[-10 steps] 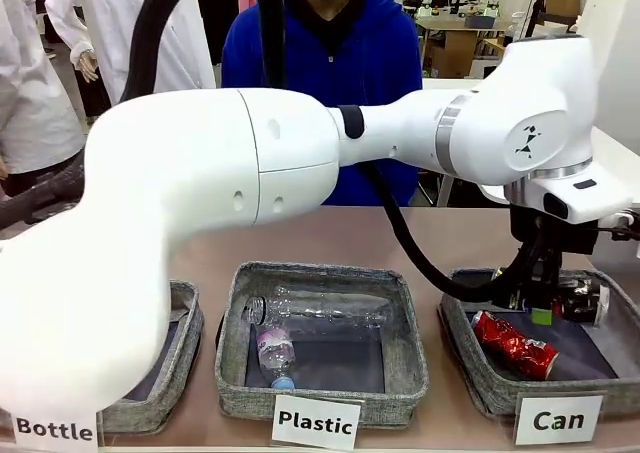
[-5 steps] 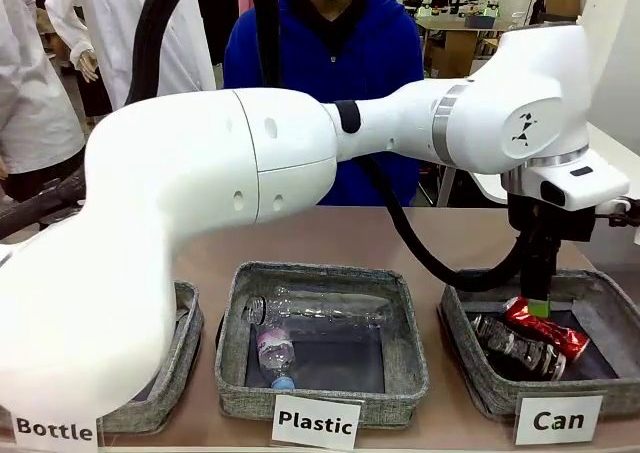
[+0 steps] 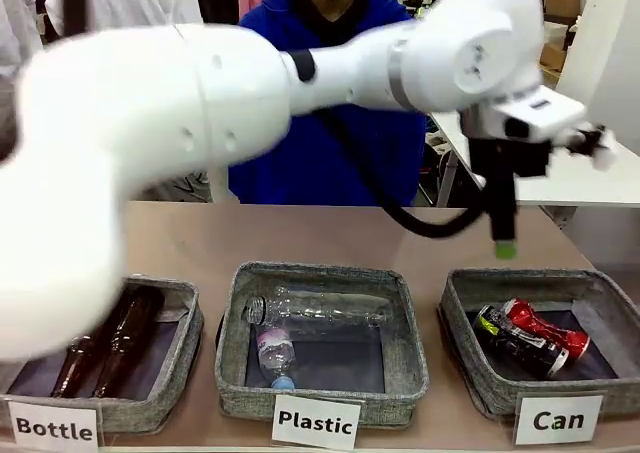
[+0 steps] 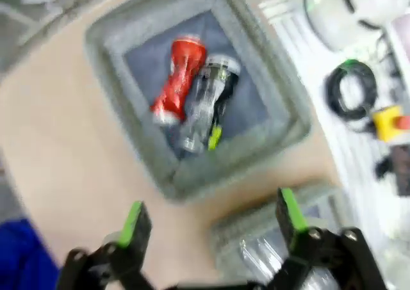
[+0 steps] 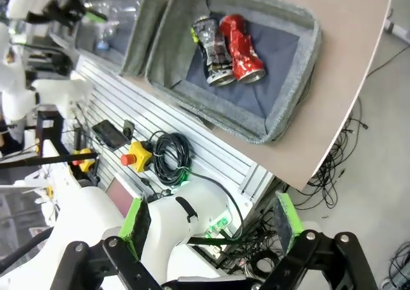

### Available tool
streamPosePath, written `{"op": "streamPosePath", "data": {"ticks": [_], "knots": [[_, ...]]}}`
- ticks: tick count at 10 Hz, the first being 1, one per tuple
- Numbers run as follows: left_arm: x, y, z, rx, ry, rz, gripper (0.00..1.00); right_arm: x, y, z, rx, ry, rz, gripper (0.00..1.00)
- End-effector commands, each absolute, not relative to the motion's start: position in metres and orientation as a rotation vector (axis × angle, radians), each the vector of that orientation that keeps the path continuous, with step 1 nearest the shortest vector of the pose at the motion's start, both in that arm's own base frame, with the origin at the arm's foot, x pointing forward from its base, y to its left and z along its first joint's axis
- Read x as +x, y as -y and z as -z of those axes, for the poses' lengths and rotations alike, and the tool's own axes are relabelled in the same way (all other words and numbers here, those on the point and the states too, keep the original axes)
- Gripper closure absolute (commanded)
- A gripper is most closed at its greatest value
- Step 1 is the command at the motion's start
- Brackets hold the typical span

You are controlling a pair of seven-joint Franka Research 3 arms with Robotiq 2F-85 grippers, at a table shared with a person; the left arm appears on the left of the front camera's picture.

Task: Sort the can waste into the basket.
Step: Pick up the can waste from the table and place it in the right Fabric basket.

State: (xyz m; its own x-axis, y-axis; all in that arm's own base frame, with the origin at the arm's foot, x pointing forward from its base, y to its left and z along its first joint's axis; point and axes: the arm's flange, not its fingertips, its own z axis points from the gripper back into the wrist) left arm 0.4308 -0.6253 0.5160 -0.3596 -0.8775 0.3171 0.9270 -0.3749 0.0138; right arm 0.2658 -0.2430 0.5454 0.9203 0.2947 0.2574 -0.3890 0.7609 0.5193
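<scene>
The grey basket labelled Can stands at the table's right front. In it lie the red can and the black can, side by side and touching. My left arm reaches across from the left, and its gripper hangs well above the basket's far rim. In the left wrist view that gripper is open and holds nothing, with the red can, the black can and the basket below it. My right gripper is open and sits high beside the table, looking down on the basket.
The middle basket, labelled Plastic, holds clear bottles. The left basket, labelled Bottle, holds brown bottles. A person in blue stands at the far side. Below the table's edge are cables and a red button.
My left gripper has risen out of the Can basket to well above it. The two cans shifted and now lie together in the basket's middle.
</scene>
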Motion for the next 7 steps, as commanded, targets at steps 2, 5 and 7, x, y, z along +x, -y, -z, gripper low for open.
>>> {"op": "streamPosePath", "data": {"ticks": [2, 5, 7], "knots": [[0.358, 0.438, -0.527, -0.21, 0.088, 1.707, 0.0, 0.315, 0.16, -0.543, 0.481, 0.154, -0.404, 0.0], [0.347, 0.298, -0.541, -0.202, 0.152, 1.414, 0.0, 0.345, 0.023, -0.533, 0.54, 0.167, -0.538, 0.0], [0.344, 0.196, -0.531, -0.287, 0.164, 1.12, 0.0, 0.35, -0.04, -0.517, 0.738, 0.104, -0.575, 0.0]]}}
